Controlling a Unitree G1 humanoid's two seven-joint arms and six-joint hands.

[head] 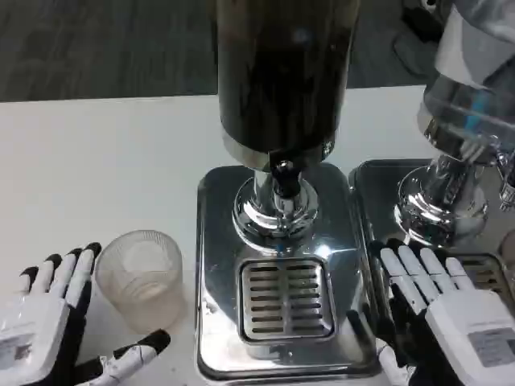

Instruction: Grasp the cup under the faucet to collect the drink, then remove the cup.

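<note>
cup (143, 273): sitting on the white desk (96, 161), just left of the dispenser's shiny base (217, 241), so not under the faucet (282, 173) yet
cup feel: looks like thin frosted plastic and empty, so I'd guess super light, a bit squishy if you squeeze hard, and probably slick on the sides
where to grab: I'd wrap around the side wall about mid-height, gentle pressure, keep off the rim so it doesn't buckle
cup axis: long axis runs straight up, mouth facing up, standing on its bottom, no tilt that I can see
left hand (48, 322): spread and holding nothing, fingers just left of the cup, thumb reaching below it, close but can't tell if it's actually touching
right hand (451, 314): fingers straight and close together, holding nothing, hovering at the right edge of the base near the drip grate (287, 299)
target spot: the grate right below the faucet, a short slide to the right from where the cup stands
</note>
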